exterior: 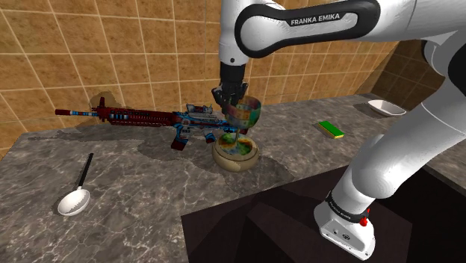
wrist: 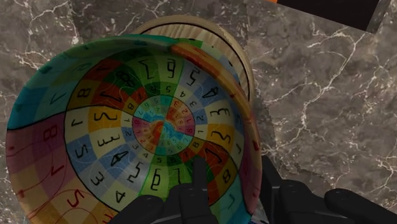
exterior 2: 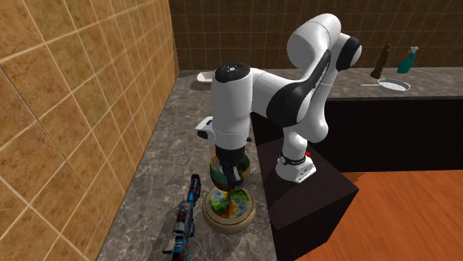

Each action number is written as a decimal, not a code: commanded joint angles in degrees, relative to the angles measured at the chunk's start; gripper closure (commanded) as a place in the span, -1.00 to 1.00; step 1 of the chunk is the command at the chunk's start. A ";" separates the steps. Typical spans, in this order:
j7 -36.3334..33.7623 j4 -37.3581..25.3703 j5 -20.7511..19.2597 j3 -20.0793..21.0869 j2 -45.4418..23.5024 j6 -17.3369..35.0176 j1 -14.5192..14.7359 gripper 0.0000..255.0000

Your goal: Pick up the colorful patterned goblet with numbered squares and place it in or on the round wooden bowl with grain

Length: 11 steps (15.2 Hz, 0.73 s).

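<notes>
Currently white arm [exterior: 299, 22] reaches out and drops vertical over the dark marbled counter [exterior: 134, 172], black gripper [exterior: 232, 104] clamped on the rim of the colourful number-squared goblet [exterior: 250, 112], one finger [wrist: 198, 175] inside the cup, goblet foot within the round pale wooden bowl [exterior: 224, 159].

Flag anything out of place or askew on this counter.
The red-and-blue rifle stands upright on the kitchen counter along the tiled wall, one end beside the bowl. It is odd among kitchenware. Nothing is spilled. The goblet, clasped at its rim by the pincer, stands roughly upright over the bowl.
</notes>
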<state>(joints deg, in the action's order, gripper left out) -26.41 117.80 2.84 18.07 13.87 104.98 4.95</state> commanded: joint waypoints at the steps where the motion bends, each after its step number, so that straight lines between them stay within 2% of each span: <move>1: -0.07 1.02 0.02 0.07 -0.01 1.12 0.04 1.00; 8: -0.07 1.00 0.01 0.08 -0.02 1.12 0.04 1.00; 9: -0.05 1.06 0.02 0.07 -0.01 1.16 0.03 -1.00; 11: -0.09 1.08 0.03 0.09 0.02 1.16 0.05 -1.00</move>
<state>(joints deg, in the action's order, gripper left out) -26.50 118.84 2.86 18.16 13.89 106.14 5.00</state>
